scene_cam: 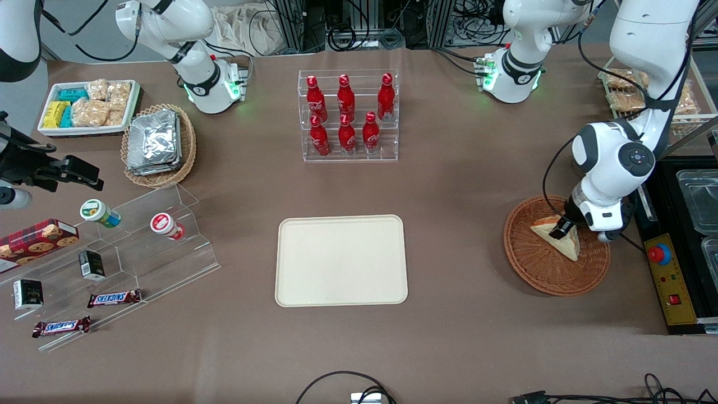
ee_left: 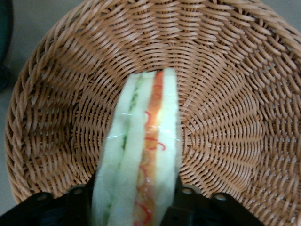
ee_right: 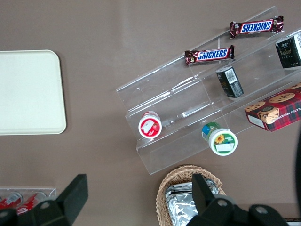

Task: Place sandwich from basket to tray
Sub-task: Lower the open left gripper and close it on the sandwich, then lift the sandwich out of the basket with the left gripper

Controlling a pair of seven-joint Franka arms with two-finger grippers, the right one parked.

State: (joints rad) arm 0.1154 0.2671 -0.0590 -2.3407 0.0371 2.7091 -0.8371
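SNICKERS reads on two brown choc bars, one (scene_cam: 114, 298) nearer the tray, one (scene_cam: 61, 326) nearer the front cam, both on the clear acrylic step rack (scene_cam: 129, 264). Red bottles (scene_cam: 346, 112) carry white script, too small to read. The left arm's gripper (scene_cam: 562, 229) carries no legible mark.

Gripper (scene_cam: 561, 229) on sandwich (scene_cam: 566, 242) in basket (scene_cam: 527, 258)

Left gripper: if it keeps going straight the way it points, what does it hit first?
The left gripper straddles the sandwich, so that is already met; next, probably the wicker basket floor just beneath, though depth is unclear.
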